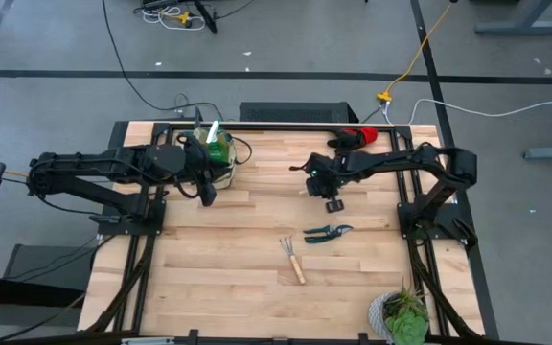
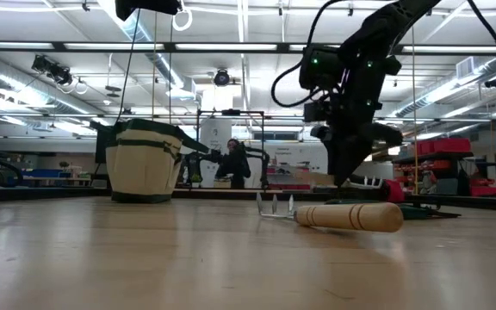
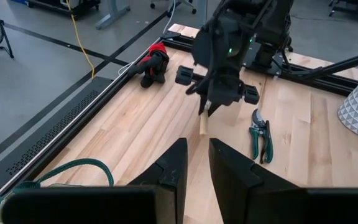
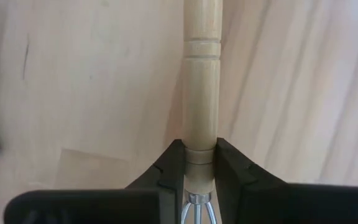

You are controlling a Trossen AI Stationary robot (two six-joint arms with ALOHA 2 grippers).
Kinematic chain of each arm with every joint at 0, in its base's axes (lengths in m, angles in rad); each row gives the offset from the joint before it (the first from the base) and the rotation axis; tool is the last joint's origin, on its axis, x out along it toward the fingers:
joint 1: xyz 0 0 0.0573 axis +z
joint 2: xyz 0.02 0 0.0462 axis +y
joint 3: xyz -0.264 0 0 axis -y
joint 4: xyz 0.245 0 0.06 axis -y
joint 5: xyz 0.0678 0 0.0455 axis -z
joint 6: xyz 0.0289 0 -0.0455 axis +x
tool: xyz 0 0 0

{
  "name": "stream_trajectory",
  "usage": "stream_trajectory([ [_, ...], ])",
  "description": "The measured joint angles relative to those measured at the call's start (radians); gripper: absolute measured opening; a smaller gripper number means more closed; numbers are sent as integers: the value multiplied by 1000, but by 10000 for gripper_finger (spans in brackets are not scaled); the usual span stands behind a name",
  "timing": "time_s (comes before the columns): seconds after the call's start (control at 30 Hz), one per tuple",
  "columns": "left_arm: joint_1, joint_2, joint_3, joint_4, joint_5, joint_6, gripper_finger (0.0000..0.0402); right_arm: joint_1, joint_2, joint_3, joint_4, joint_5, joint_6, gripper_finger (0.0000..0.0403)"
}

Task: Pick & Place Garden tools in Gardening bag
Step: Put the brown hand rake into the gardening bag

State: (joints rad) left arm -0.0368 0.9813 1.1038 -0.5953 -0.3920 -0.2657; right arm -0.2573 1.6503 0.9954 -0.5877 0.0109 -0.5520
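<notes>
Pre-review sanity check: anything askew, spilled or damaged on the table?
Nothing stands out. The gardening bag stands upright by the left gripper. The right gripper is shut on a wooden-handled rake. Another rake and the pruning shears lie flat, the potted plant upright.

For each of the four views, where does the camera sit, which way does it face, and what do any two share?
High: overhead, straight down; both arms, gardening bag.
Low: table height, level across; right arm, loose rake.
Left wrist: behind the left gripper, facing the right arm, shears, gloves.
Right wrist: down onto the right gripper, shut on a second rake.
Shared: high and left wrist both show shears and gloves.
</notes>
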Motion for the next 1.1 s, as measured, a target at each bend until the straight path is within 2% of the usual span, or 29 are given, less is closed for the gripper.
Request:
stream_trajectory([
  [0.53,0,0,0,25,2,20,71,42,-152,10,78,-3,120,56],
  [1.1,0,0,0,107,3,69,71,106,-155,256,76,3,238,56],
])
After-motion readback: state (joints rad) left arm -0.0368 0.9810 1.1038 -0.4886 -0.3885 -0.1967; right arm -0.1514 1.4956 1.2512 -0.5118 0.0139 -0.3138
